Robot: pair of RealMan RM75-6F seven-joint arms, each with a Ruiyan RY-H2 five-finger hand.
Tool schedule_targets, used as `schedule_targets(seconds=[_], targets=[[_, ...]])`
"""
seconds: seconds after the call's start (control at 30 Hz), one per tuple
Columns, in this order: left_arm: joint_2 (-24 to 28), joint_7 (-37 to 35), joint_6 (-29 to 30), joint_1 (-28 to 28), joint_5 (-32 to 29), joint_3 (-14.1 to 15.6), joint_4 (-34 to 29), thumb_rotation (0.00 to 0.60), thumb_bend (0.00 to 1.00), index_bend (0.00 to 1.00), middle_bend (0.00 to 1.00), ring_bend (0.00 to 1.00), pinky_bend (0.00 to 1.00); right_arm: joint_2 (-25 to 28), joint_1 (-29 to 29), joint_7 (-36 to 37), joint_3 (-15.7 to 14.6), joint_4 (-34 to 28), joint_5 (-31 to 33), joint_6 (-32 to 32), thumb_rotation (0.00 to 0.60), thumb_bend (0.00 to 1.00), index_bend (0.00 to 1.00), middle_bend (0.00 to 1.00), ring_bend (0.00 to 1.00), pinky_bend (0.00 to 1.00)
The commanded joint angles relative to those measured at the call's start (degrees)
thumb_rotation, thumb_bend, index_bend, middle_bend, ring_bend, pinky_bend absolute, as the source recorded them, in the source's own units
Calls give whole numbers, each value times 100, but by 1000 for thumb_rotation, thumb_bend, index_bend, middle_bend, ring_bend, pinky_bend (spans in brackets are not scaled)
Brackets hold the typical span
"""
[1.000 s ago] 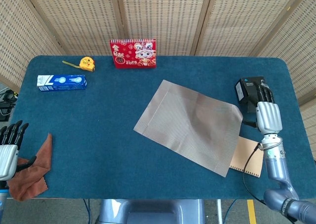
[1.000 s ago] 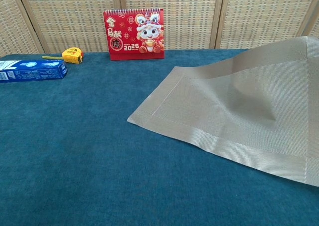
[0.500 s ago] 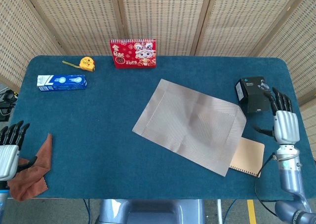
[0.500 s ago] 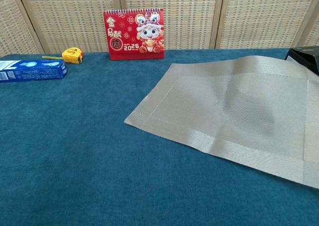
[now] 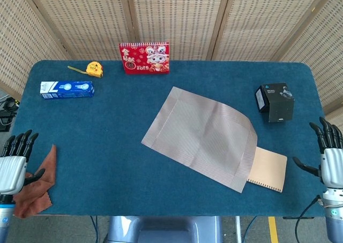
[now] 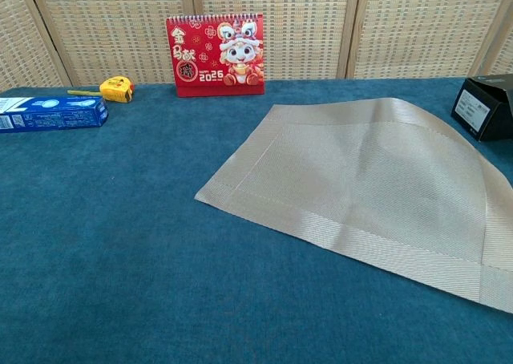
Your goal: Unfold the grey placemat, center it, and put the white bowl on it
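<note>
**Placemat opened, skewed on the table**

The grey placemat (image 5: pixel 200 137) is seen spread open right of centre in the head view, lying on the blue table (image 5: pixel 107 141) with its far right corner humped up. Its long axis is tilted, running from upper left to lower right of the frame; one corner points toward the red calendar (image 5: pixel 144 57) at the back edge. The lower right edge is laid over a tan notebook (image 5: pixel 269 170) (partly covered). A black box (image 5: pixel 275 101) is set near the upper right corner, apart from the mat.

The left hand (image 5: pixel 13 162) is held at the lower left edge, fingers spread, gripping nothing, beside a brown cloth (image 5: pixel 37 187). The right hand (image 5: pixel 331 152) is held at the lower right edge, fingers likewise apart and empty.

A blue carton (image 5: pixel 67 89) and a yellow tape measure (image 5: pixel 93 68) are noted at upper left.
</note>
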Motion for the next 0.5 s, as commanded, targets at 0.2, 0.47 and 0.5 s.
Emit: schedule_targets(seconds=[0.2,0.47,0.5], targets=[[-26,302,-236,-308,107,-134,-113,600,180,28,0,0,0,89,-41,159,-12,-135,-154,77,600,206,141,0,0,0],[-327,1060,-851,-968,57,-427,-309,600,180,55,0,0,0,177,-73,345,55,-170,-138,91,600,206,141,0,0,0],[-402,1182,-966,-1077,2,-475,-318,600,180,57,0,0,0,187,-75,377,66,-171,-128,82,600,206,141,0,0,0]])
